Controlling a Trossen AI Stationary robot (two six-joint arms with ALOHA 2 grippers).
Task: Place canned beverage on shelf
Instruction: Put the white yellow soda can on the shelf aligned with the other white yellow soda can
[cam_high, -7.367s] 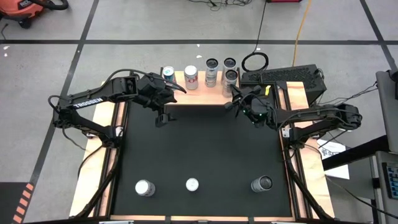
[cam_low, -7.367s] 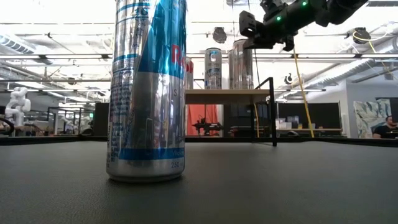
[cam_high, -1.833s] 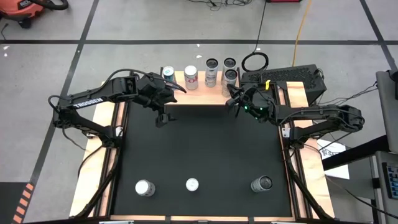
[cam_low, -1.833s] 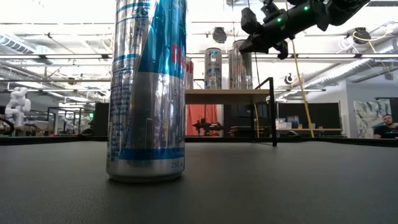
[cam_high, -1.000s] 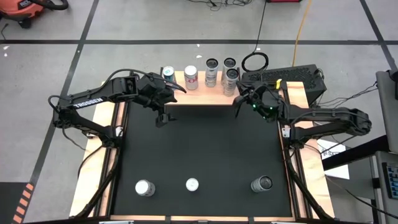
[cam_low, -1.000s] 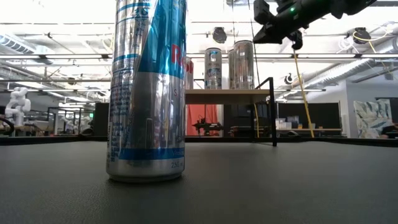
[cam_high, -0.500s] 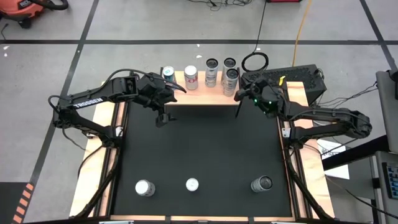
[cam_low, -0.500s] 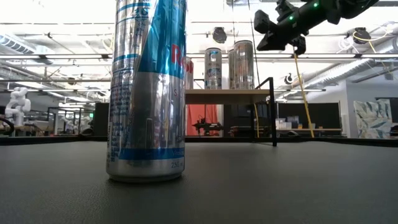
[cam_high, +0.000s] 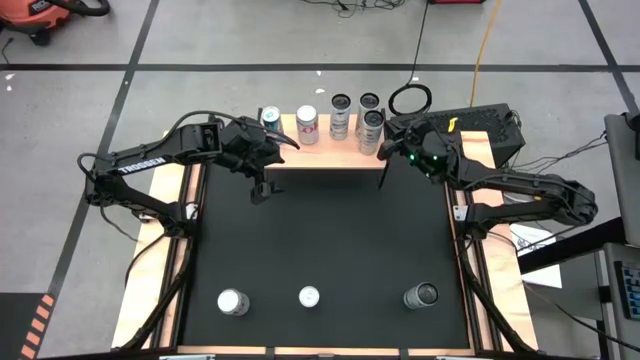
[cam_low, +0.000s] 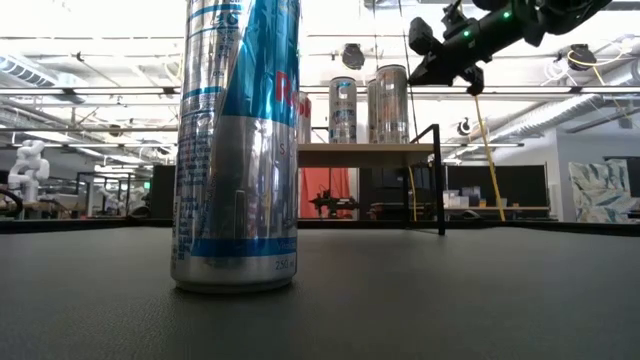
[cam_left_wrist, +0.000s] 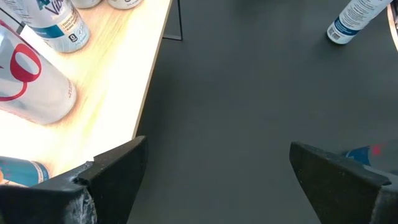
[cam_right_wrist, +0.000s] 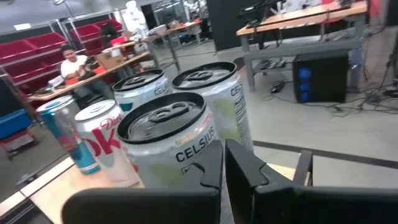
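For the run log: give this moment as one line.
right gripper: shut, empty, beside shelf cans | left gripper: open, waiting at shelf | three cans on mat

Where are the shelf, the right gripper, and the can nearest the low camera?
shelf (cam_high: 325, 152): high view, bare pale wood top in front of the cans.
right gripper (cam_high: 384, 150): high view, between its fingertips, beside the shelf's right end.
blue and silver can (cam_low: 235, 150): low view, middle of its side wall.

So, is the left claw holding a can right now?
No, the left claw is open with nothing but bare black mat between its fingers, beside the shelf.
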